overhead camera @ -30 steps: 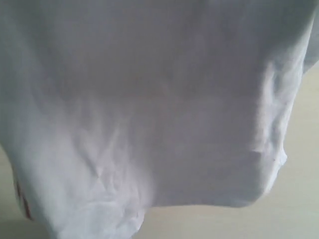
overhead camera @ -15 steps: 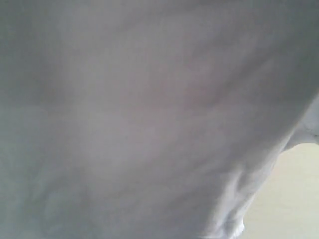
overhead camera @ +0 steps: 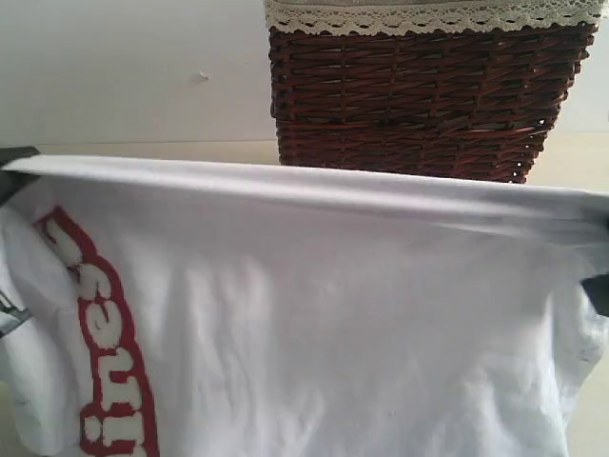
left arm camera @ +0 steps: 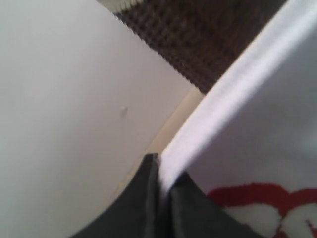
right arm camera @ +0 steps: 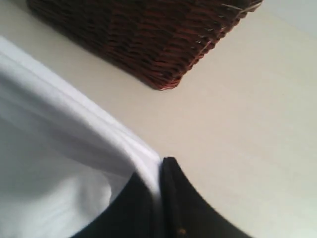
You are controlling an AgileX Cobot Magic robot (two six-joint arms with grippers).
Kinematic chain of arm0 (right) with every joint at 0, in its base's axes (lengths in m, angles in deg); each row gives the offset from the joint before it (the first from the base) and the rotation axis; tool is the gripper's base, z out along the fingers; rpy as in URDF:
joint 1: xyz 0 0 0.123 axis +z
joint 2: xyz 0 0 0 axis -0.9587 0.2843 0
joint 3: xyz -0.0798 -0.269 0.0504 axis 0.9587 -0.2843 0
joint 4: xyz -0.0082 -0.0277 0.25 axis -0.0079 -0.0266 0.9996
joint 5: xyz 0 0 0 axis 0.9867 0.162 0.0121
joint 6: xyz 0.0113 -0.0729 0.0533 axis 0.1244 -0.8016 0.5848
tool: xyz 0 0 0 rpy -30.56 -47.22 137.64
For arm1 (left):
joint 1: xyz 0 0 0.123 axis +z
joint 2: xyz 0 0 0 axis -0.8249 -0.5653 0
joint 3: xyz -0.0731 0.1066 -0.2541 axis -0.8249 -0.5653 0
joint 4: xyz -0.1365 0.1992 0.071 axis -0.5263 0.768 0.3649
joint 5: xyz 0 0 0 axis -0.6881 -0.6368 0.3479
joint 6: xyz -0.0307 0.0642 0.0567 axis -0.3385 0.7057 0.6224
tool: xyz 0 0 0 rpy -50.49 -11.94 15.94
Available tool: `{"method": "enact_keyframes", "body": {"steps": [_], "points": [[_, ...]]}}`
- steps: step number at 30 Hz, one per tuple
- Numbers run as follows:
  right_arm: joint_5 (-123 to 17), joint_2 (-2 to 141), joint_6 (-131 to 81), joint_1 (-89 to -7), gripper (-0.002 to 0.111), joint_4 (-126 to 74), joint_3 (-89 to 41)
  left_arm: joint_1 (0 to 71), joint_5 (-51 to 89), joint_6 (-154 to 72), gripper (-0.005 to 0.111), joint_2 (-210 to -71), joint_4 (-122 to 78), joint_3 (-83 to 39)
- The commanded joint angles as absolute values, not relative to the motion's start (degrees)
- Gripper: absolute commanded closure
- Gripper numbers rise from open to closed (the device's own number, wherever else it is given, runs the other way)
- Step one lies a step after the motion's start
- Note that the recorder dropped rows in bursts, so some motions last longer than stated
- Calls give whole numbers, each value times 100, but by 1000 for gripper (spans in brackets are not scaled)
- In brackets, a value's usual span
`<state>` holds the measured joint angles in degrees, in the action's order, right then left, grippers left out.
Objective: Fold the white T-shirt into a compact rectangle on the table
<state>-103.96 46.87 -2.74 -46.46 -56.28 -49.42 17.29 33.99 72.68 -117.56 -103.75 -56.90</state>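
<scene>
**Item:** white T-shirt [overhead camera: 333, 314], one piece.

**Location:** held up off the worktop [right arm camera: 237, 124], stretched between the two hands. Its top edge runs as a taut, doubled band from side to side. The body hangs below as a sheet. The lower part runs out of the exterior view, so whether it touches the worktop cannot be told. A brown wicker basket [overhead camera: 409, 95] with a lace-edged liner [overhead camera: 419, 17] stands behind it, apart from the cloth.

**Markings:** red band with white letters [overhead camera: 105, 352], turned on end, on the side of the left hand.

**Left hand** [left arm camera: 159, 171]: clenched on one end of the top edge, with cloth pinched between the dark fingers.

**Right hand** [right arm camera: 154, 171]: clenched on the other end of that edge, in the same way.

**Handling, as judged:**
- Light and thoroughly soft, with no stiffness of its own. It keeps a straight line only under tension and will sag or bunch once the hands come together.
- Not fragile and not notably slippery, though a thin pinch could creep off a single layer.
- The printed band is probably a little thicker and may resist a crisp crease.

**Where to take hold, as judged:**
- Corners and hemmed or doubled edges give the surest bite.
- A pair of holds set well apart keeps the sheet flat for laying down.
- A hold mid-panel would drag wrinkles in.
</scene>
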Motion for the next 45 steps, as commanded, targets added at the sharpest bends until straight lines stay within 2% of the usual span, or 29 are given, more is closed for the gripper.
{"method": "enact_keyframes", "body": {"steps": [1,3,5,7,11,12,14,20,22,25,27,30,34,35,39,45], "points": [[-11015,5940,984,-4818,108,-7694,-5066,2019,5441,7125,107,-12868,-10100,-5638],[-10955,6457,1846,-4818,107,-8200,-5024,2151,5441,6950,106,-13354,-9745,-5638],[-10947,6866,2236,-4818,99,-8403,-4927,2327,5479,6619,102,-13733,-9378,-5638],[-10947,7114,2237,-4818,86,-8474,-4852,2511,5603,6320,91,-14002,-9107,-5583],[-10947,7264,2246,-4818,57,-8709,-4790,2767,5876,5624,62,-14138,-8762,-5305],[-10947,7264,2235,-4818,53,-8764,-4790,2778,5876,5584,57,-14113,-8795,-5203],[-10947,7209,2224,-4818,52,-8752,-4790,2766,5841,5584,56,-14018,-9075,-5054],[-10915,6822,2138,-4818,52,-8373,-4790,2757,5167,6022,74,-13346,-10392,-4944],[-10831,6649,1863,-4818,52,-8108,-4790,2757,4988,6305,74,-13049,-10805,-4944],[-10807,6391,1419,-4818,54,-7712,-4790,2757,4789,7193,67,-12590,-12174,-4944],[-10703,6217,979,-4818,61,-7299,-4790,2752,4812,7174,66,-12268,-12189,-5028],[-10639,6026,79,-4818,80,-6523,-4790,2752,4900,7190,73,-11804,-12189,-5235],[-10498,5956,-995,-4818,105,-5521,-4790,2752,5006,7152,103,-11386,-12189,-5573],[-10474,5967,-1180,-4818,108,-5346,-4790,2752,4970,7152,106,-11288,-12189,-5641],[-10396,5967,-1250,-4818,108,-5089,-4790,2752,4922,7062,107,-10990,-12189,-5767],[-10396,5967,-1250,-4818,108,-4939,-4790,2752,4413,5398,107,-10547,-12189,-5823]]}}
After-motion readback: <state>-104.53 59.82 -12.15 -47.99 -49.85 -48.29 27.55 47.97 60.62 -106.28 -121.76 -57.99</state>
